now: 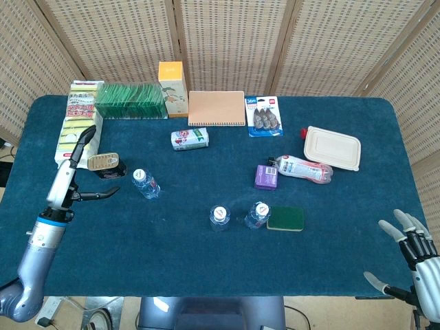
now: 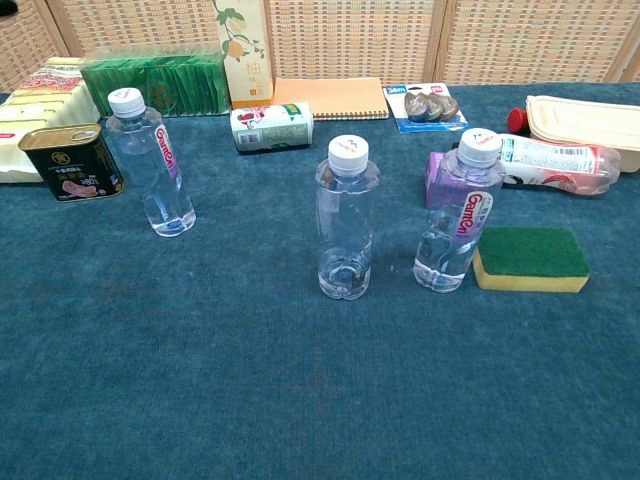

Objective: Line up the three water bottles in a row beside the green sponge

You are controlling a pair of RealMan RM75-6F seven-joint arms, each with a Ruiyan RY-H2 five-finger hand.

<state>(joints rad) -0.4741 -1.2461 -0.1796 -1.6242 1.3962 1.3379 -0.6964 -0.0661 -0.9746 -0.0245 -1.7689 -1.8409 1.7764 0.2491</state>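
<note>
Three clear water bottles stand upright, capped, a little water at the bottom: right bottle [image 2: 458, 215] just left of the green sponge [image 2: 530, 257], middle bottle [image 2: 346, 218] near it, left bottle [image 2: 151, 163] well apart at far left by a tin can [image 2: 72, 162]. Left hand [image 1: 88, 180] hovers over the tabletop [image 1: 206, 268] near the can, fingers apart, holding nothing. Right hand [image 1: 410, 253] at near right edge, fingers spread, empty.

Silver-blue arm tubes end in black hands: left hand [image 1: 88, 148] (white forearm), right hand [image 1: 412, 240] silver-fingered.
</note>
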